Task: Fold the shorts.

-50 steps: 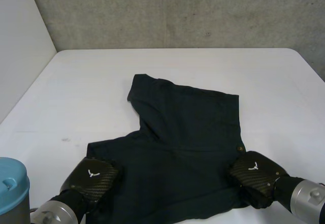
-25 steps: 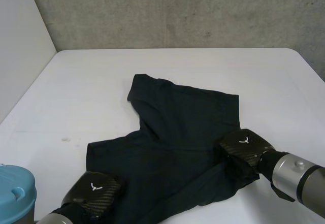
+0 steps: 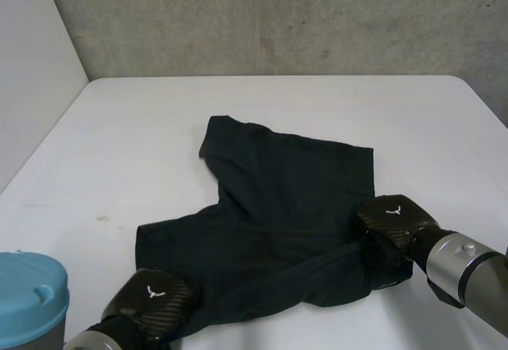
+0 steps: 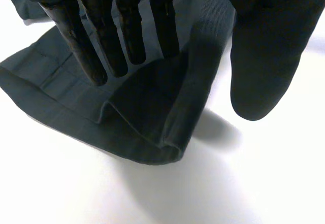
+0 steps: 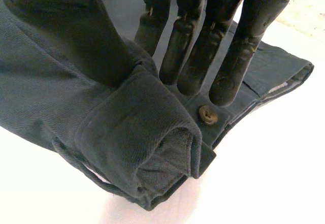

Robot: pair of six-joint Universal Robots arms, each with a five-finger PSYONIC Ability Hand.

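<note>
- Each hand's back carries a small white emblem, a winged mark, on a carbon-weave shell; the left hand (image 3: 151, 302) sits at the lower left of the head view, the right hand (image 3: 393, 225) at the right.
- The shorts (image 3: 286, 207) are dark twill, matte, with a fine diagonal weave. They lie spread in the middle of the table (image 3: 143, 128), one leg reaching towards the upper left, the near edge rucked up between the two hands.
- Left hand: in its wrist view the fingers (image 4: 101, 46) are straight and close together, over the cloth at a near corner. The thumb (image 4: 264, 56) stands well apart over bare table, so nothing is gripped. At the fingertips the hem is turned up in a soft fold.
- Right hand: the thumb (image 5: 76, 31) digs into a thick roll of cloth at the waistband corner, and the straight fingers (image 5: 223, 41) press on the band's other side — a pinch on the shorts.
- A small brown button (image 5: 206, 115), round and dimpled, sits on the band just off those fingertips.
- The table is white and smooth, with rounded far corners.
- Behind it is a rough grey concrete wall (image 3: 278, 17), and a light-blue cap (image 3: 28, 290) shows at the lower left corner.
</note>
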